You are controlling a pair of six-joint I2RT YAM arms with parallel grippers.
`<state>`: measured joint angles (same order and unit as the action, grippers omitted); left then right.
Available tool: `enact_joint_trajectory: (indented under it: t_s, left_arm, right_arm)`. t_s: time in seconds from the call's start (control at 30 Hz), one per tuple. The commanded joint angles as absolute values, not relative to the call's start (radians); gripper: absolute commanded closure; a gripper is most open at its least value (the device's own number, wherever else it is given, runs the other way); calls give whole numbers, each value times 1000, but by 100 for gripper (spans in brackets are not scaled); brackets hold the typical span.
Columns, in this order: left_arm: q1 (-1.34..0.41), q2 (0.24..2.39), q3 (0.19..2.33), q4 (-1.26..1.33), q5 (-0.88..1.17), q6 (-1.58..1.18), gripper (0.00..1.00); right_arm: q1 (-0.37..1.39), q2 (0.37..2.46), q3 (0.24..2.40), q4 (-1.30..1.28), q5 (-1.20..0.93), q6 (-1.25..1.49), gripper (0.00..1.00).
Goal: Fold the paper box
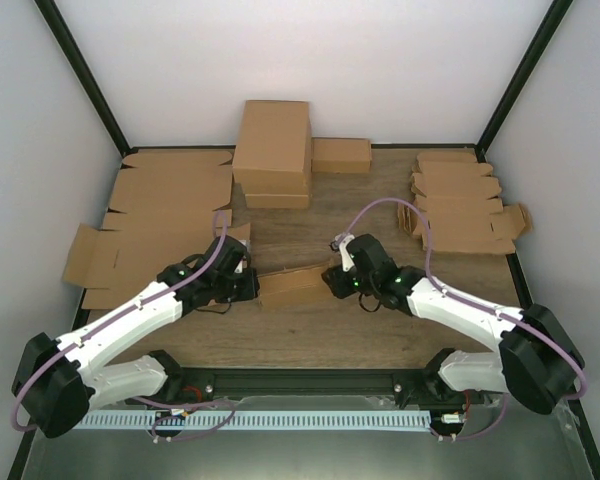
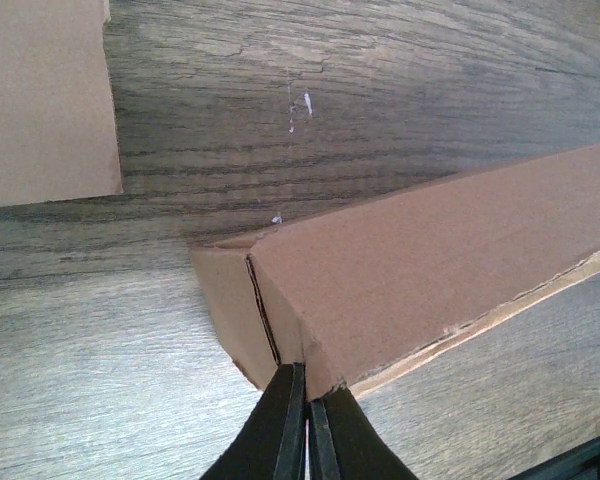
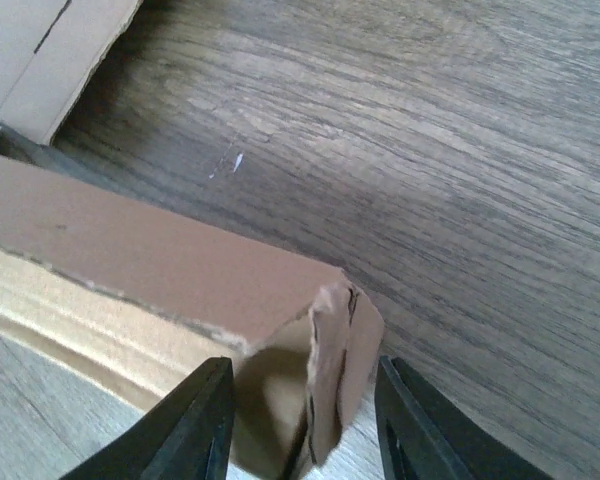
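The paper box [image 1: 292,287] is held up above the wooden table between both arms, a long brown cardboard shape with its near long edge gaping. My left gripper [image 1: 252,288] is at its left end. In the left wrist view that gripper [image 2: 308,375] is shut, pinching the bottom corner of the paper box [image 2: 430,260] beside a slit in the end wall. My right gripper [image 1: 332,280] is at the right end. In the right wrist view it [image 3: 302,372] is open and straddles the crumpled end flap [image 3: 340,350] of the paper box [image 3: 160,250], a gap on each side.
Finished brown boxes [image 1: 272,150] are stacked at the back centre, a smaller one [image 1: 341,155] beside them. Large flat cardboard blanks [image 1: 165,200] cover the table's left side, and a pile of small blanks [image 1: 465,200] lies at the right. Black frame posts stand at the back corners.
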<state>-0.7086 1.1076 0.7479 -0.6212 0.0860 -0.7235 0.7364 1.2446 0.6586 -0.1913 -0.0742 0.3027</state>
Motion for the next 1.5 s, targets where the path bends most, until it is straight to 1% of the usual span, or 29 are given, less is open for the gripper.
enact_joint_trajectory:
  t_s: [0.0, 0.2, 0.43, 0.57, 0.6, 0.73, 0.77, 0.83, 0.93, 0.97, 1.07, 1.13, 1.47]
  left_arm:
    - [-711, 1108, 726, -666, 75, -720, 96]
    - [-711, 1115, 764, -680, 70, -704, 96]
    - [-711, 1116, 772, -689, 64, -703, 96]
    - [-711, 1113, 764, -681, 73, -703, 96]
    - [-711, 1112, 761, -677, 74, -703, 96]
    - [-711, 1108, 759, -669, 75, -703, 96]
    - [-711, 1108, 762, -667, 75, -703, 96]
    - [-712, 1110, 763, -664, 76, -705, 96]
    - [-712, 1118, 762, -662, 74, -704, 96]
    - [-712, 1122, 763, -662, 72, -704, 96]
    - [-713, 1127, 763, -662, 72, -705, 96]
    - [-712, 1125, 762, -660, 70, -707, 96]
    - [-723, 1129, 766, -662, 55, -716, 96]
  right_arm:
    - [744, 1183, 710, -275, -47, 274, 57]
    - [743, 1180, 741, -325, 25, 253, 57]
    - [742, 1203, 750, -310, 2, 245, 81]
    - [742, 1221, 772, -320, -38, 247, 92]
    - [742, 1221, 774, -318, -51, 249, 94]
    - [744, 1217, 780, -322, -99, 263, 95]
    - [744, 1218, 780, -325, -108, 264, 94]
    - [744, 1220, 780, -331, -115, 267, 87]
    - [744, 1212, 775, -335, -109, 274, 87]
    - [744, 1209, 773, -337, -104, 274, 87]
    - [744, 1206, 776, -344, -97, 275, 94]
    - [744, 1209, 779, -352, -97, 276, 97]
    - [744, 1197, 807, -381, -99, 298, 95]
